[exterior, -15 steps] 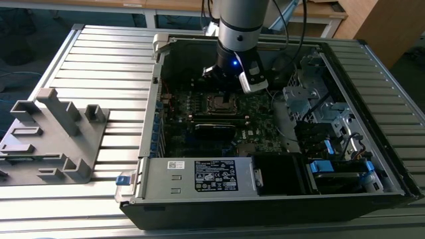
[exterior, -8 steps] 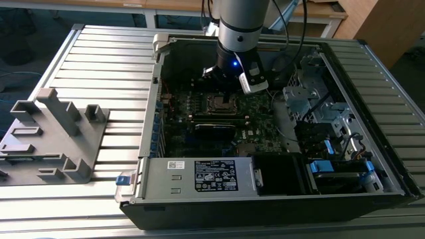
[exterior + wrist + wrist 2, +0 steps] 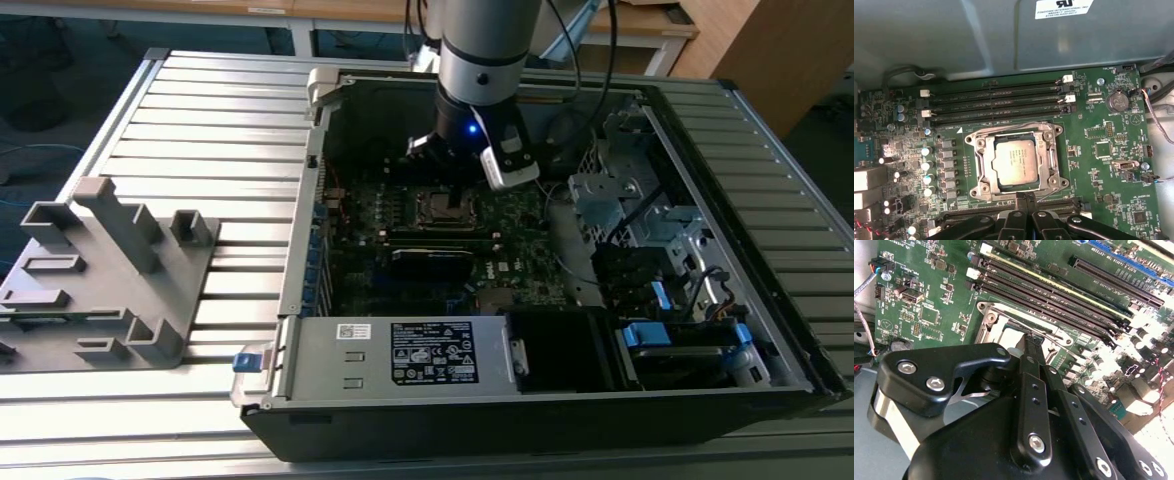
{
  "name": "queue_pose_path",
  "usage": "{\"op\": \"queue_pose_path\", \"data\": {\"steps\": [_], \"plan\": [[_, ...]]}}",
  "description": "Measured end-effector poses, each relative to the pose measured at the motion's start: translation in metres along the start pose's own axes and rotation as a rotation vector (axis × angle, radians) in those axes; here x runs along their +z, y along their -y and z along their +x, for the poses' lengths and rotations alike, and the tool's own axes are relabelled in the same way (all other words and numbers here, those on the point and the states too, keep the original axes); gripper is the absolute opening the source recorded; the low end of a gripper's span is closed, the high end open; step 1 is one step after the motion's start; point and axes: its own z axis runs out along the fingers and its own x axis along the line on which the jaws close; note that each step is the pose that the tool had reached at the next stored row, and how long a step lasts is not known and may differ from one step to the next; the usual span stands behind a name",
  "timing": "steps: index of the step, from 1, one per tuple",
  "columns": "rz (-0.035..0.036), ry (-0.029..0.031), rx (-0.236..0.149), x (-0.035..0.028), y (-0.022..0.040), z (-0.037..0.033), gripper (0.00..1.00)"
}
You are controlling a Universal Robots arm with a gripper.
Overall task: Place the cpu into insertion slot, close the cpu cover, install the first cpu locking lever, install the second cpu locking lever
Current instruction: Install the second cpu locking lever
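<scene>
The cpu (image 3: pixel 1015 161) lies seated in the insertion slot (image 3: pixel 985 165) with the cpu cover (image 3: pixel 1015 131) down around it, and the gripper (image 3: pixel 1025 199), fingers together, sits at the socket's edge, suggesting lever installation requiring precise hooking.

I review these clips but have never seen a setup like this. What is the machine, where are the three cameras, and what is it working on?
A single robot arm reaches down into an open computer case lying on a slatted metal table. The exterior view looks on from outside; both wrist views ride on the arm. In the first wrist view, the cpu sits in the insertion slot, with the cpu cover framing it on the green motherboard. The black gripper is at the socket's edge.
</scene>
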Motion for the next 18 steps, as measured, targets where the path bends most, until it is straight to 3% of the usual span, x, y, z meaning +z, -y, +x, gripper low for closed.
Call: {"op": "queue_pose_path", "data": {"steps": [8, 14, 18], "plan": [[-0.0005, 0.0010, -0.012, 0.0003, 0.0040, 0.0002, 0.11], [0.0010, 0.0007, -0.023, 0.0014, 0.0057, 0.0080, 0.11], [0.0080, 0.0015, -0.025, 0.0022, 0.0061, 0.0090, 0.11]]}}
